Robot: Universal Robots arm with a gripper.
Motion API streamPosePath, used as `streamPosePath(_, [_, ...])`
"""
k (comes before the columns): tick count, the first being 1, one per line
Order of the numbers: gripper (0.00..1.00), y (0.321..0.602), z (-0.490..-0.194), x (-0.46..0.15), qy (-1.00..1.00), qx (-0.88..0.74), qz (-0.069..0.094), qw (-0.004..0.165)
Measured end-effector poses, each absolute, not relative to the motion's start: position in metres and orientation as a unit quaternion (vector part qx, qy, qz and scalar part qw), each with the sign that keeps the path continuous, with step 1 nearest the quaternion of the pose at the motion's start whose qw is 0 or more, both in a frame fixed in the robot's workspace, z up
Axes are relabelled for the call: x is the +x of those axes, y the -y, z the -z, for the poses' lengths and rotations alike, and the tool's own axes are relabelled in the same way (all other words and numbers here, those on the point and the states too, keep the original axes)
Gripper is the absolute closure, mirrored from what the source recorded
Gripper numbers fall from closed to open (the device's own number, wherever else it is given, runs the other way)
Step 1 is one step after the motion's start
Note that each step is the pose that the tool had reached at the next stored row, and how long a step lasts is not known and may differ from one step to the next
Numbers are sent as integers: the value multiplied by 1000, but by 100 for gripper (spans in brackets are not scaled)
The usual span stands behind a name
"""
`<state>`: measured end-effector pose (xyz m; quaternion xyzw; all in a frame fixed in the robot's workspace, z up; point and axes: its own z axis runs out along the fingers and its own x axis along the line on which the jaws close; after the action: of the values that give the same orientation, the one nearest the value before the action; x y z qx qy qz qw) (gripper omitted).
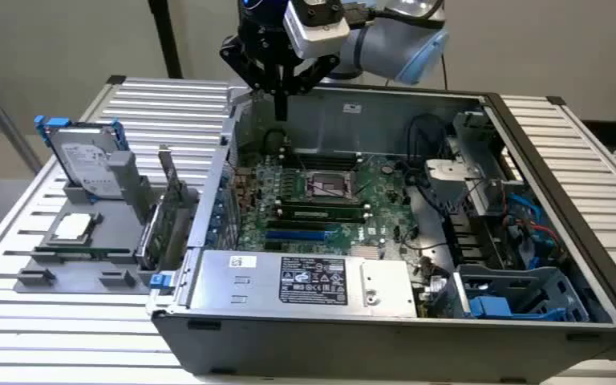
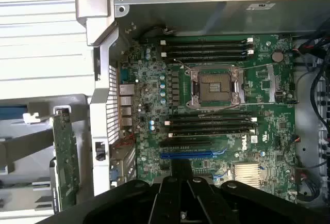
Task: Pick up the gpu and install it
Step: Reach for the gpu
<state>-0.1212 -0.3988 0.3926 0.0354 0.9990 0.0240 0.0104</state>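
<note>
The gripper (image 1: 281,106) hangs high over the far left corner of the open computer case (image 1: 394,341), right above the far edge of the motherboard (image 1: 319,200). Its fingers are pressed together into one narrow dark tip, with nothing between them. From the wrist, that same tip (image 2: 181,166) points down at the board (image 2: 216,126), showing just below the blue slot (image 2: 185,155) in that view.

And the gpu (image 1: 158,233)? Not in the case. It stands on edge in the grey holder (image 1: 73,269) on the slatted table (image 1: 30,337), just outside the case's wall on the exterior view's left. The wrist view catches it too, a thin green card (image 2: 66,157) upright beside the perforated metal wall. The gripper is well apart from it.

Further along the holder, toward the far side, the hard drive (image 1: 86,160) with blue rails leans upright.
</note>
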Motion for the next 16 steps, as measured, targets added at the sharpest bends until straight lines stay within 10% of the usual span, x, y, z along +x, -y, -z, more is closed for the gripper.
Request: streamPosePath(16, [100,401,-393,-134,-999,35,-24,10])
